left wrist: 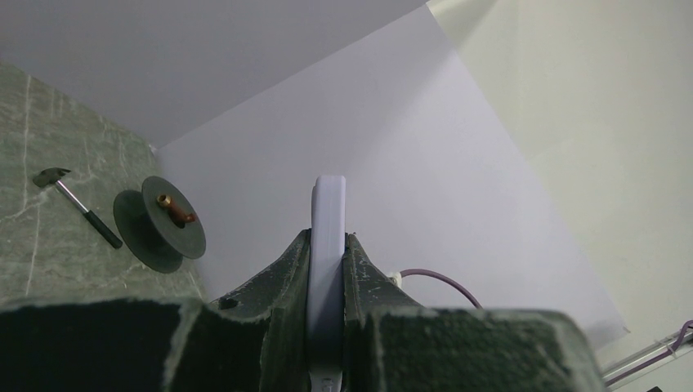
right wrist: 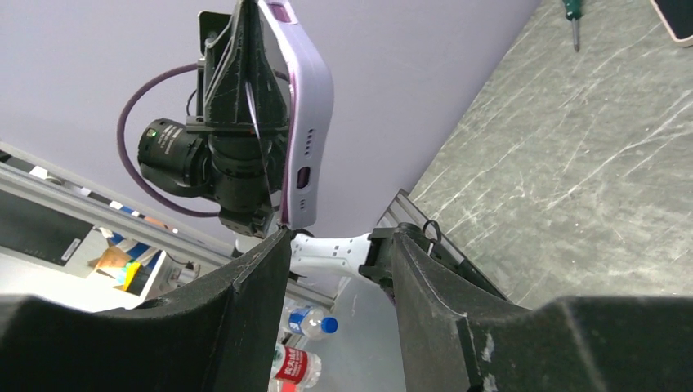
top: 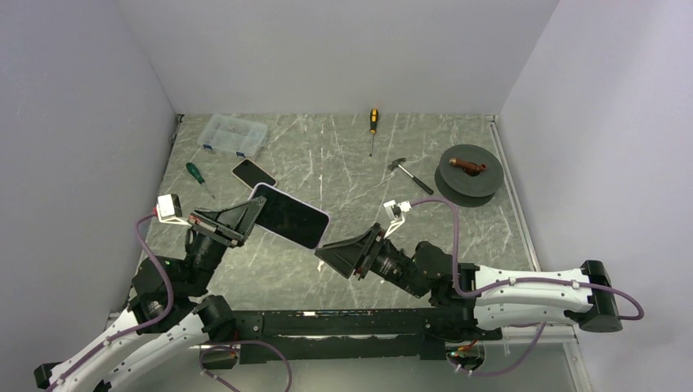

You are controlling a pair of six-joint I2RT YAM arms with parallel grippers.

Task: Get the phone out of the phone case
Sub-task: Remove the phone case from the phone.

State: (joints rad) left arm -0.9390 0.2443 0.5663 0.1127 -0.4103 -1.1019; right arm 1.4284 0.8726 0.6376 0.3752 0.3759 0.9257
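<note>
My left gripper (top: 260,211) is shut on the left end of a phone in a lilac case (top: 291,216) and holds it above the table, dark screen up. In the left wrist view the case (left wrist: 328,237) stands edge-on, pinched between the jaws. My right gripper (top: 325,250) is open just below the phone's right end. In the right wrist view the cased phone (right wrist: 306,122) hangs above my open jaws (right wrist: 339,241), its lower corner close to the left fingertip (right wrist: 278,241).
A second phone (top: 253,172) lies on the table behind the held one. A clear box (top: 234,133), a green screwdriver (top: 197,175), a yellow screwdriver (top: 373,124), a hammer (top: 409,174) and a dark reel (top: 468,171) lie further back.
</note>
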